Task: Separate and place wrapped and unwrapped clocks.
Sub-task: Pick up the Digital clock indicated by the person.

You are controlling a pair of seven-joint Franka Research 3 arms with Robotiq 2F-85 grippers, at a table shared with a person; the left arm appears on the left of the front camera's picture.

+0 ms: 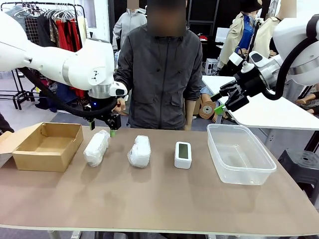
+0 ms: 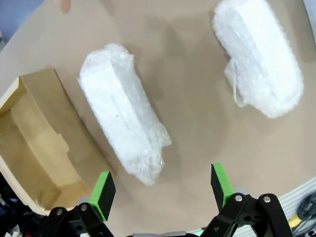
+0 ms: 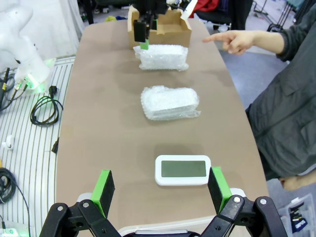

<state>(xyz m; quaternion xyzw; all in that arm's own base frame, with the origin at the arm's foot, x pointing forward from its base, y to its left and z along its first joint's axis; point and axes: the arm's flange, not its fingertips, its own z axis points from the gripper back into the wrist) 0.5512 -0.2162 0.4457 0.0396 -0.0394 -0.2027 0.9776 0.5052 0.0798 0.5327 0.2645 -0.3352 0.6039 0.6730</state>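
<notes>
Wrapped clock (image 1: pixel 96 148) lies on the surface (image 1: pixel 149 199) just under the left jaws, spread apart; second wrapped clock (image 1: pixel 140 151) lies beside it. Bare clock (image 1: pixel 183 154) lies well ahead of the right jaws, also apart.

The white arms (image 1: pixel 75 64) are carrying black cables (image 1: pixel 60 102); the left end effector (image 1: pixel 102 129) and right end effector (image 1: pixel 217 103) are showing black linkages, silver screws (image 2: pixel 236 198), green pads (image 2: pixel 102 193); the person (image 1: pixel 159 74) is wearing a dark grey jacket.

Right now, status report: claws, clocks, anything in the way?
Left claw open above left wrapped clock. Right claw open, raised. Other wrapped clock, bare clock untouched on table. Person's hand pointing near left claw.
</notes>
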